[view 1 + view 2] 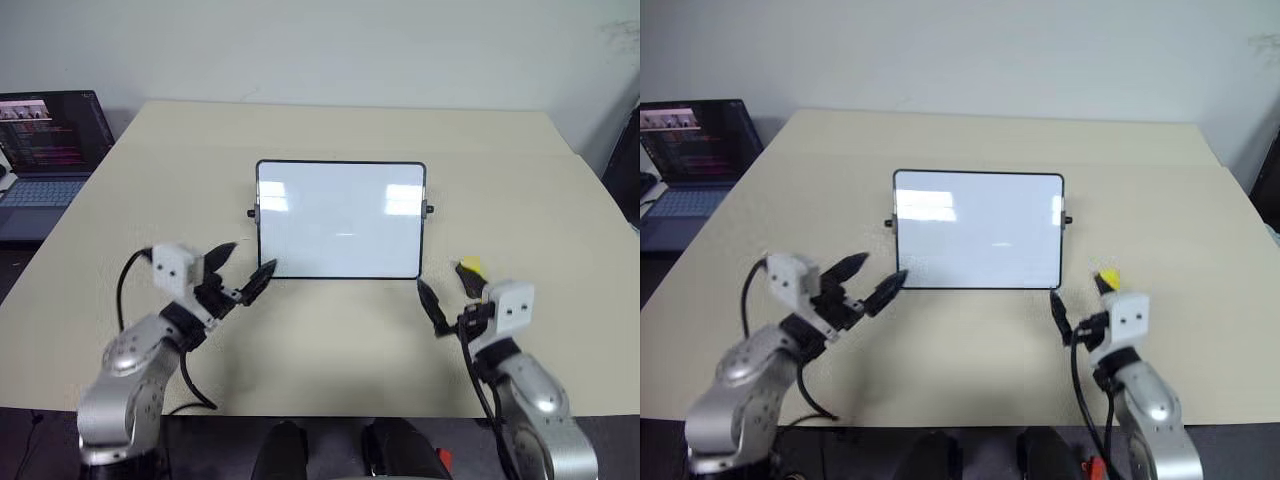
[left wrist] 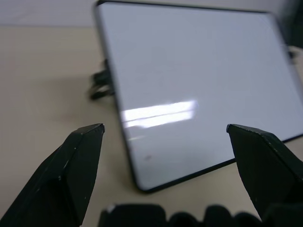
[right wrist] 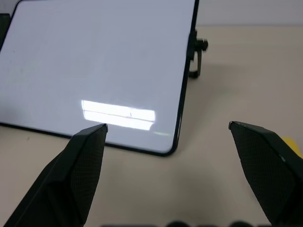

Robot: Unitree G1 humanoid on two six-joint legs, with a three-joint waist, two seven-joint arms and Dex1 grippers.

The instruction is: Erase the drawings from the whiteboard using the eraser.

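Note:
The whiteboard [image 1: 340, 220] stands propped at the middle of the table, black-framed, its face plain white with light glare. The drawings are out of view. The eraser [image 1: 470, 268], yellow with a dark base, lies on the table just right of the board's lower right corner. My right gripper [image 1: 455, 300] is open and empty just short of the eraser, which peeks out behind one finger [image 3: 265, 161]. My left gripper [image 1: 252, 260] is open and empty by the board's lower left corner, its fingers apart in the left wrist view [image 2: 164, 127].
The beige table [image 1: 330, 340] reaches to a pale wall at the back. An open laptop [image 1: 45, 150] sits off the table's far left on a lower surface. A dark object stands past the table's right edge.

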